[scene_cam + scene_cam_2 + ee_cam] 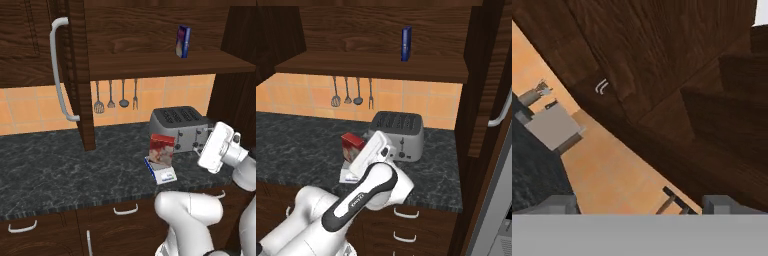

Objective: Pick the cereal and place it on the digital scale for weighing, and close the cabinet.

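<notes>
Red cereal (pixel 161 149), dark brown cabinet (pixel 75 75)

The dark speckled stone counter (pixel 60 160) carries the grey metal toaster (pixel 179 127) and the small flat white digital scale (pixel 162 173). The red cereal box (pixel 161 150) stands on the scale. The brown wooden shelf (pixel 150 65) holds a slim blue box (pixel 183 41).

Dark wood cabinet (pixel 150 30); speckled stone counter (pixel 60 165).
</notes>
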